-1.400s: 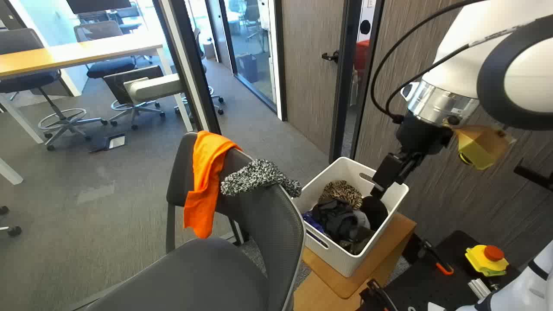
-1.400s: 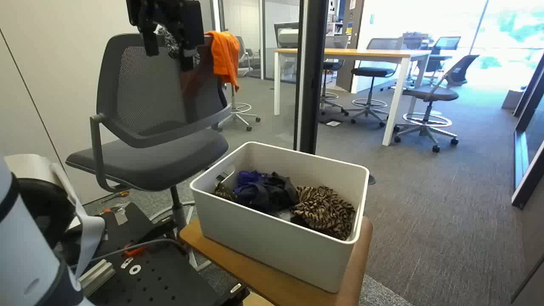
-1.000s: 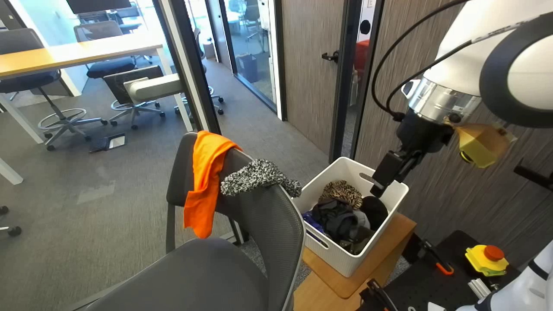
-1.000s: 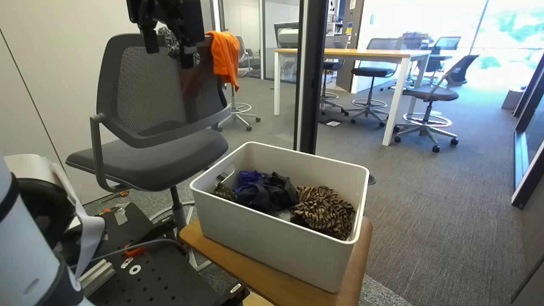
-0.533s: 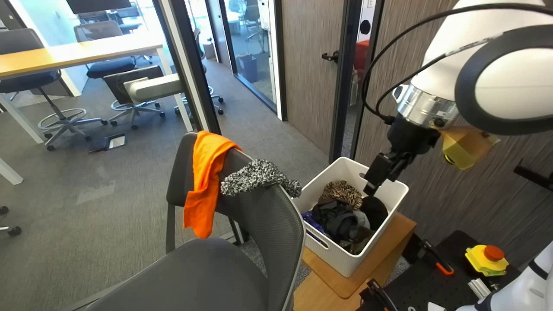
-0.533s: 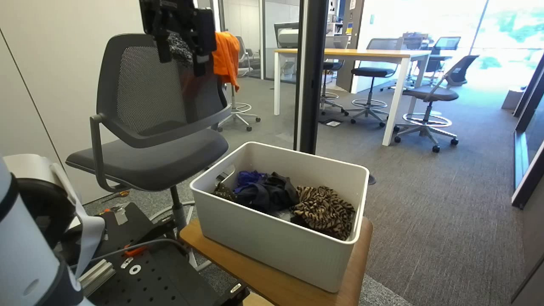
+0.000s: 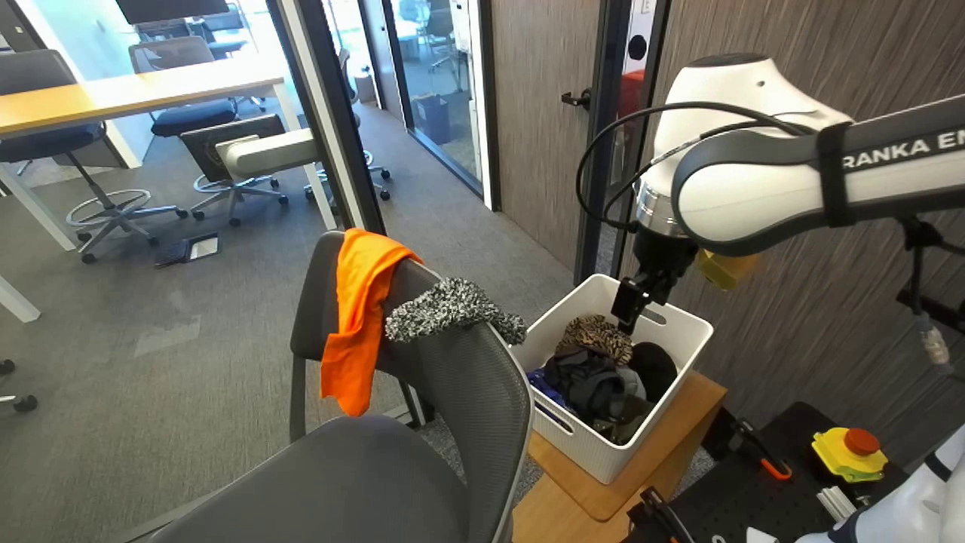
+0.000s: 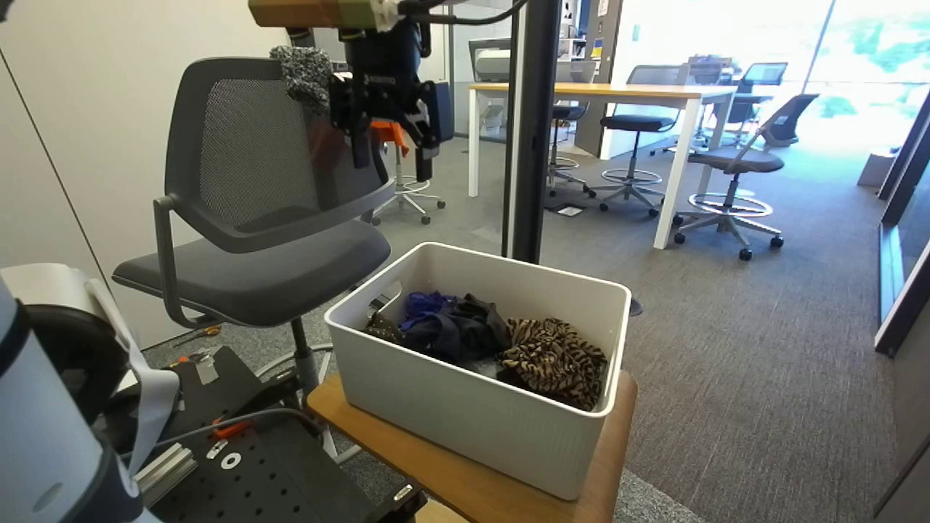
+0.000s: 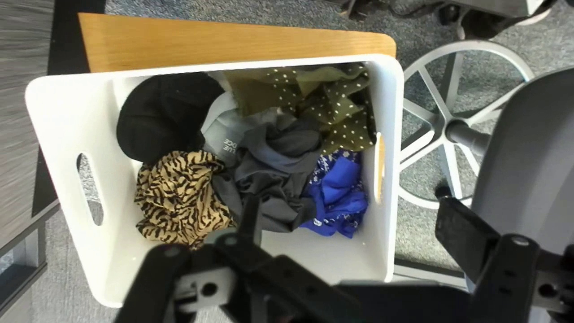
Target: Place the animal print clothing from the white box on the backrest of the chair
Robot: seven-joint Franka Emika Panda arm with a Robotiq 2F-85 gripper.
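— Where do you see the animal print clothing (image 9: 181, 197)?

— Bunched inside the white box (image 8: 465, 410). In the wrist view it sits left of the frame's centre, up against a rounded black item (image 9: 168, 116) above it and a dark grey garment (image 9: 278, 161) to its right.

— And the rest of that pile?

— Blue cloth (image 9: 338, 197) right of centre, olive cloth with white dots (image 9: 345, 121) higher up, and a pale grey piece with lettering (image 9: 224, 123) between the black item and the dark grey garment.

— What does the box stand on?

— A wooden desk (image 8: 450, 472), lower middle of the frame in an exterior view.

— How's the hand (image 8: 392, 164)?

— Wide. Its fingers (image 8: 423, 167) stand well apart, tips down, in the upper middle of an exterior view, higher than the box's rim.

— Does the wrist view agree?

— Yes, one finger shows at lower middle, the other at lower right, a broad gap between.

— And the chair backrest (image 7: 486, 385)?

— Around the middle of the frame in an exterior view, with an orange cloth (image 7: 358, 317) and a speckled black-and-white cloth (image 7: 445, 309) draped over its top edge.
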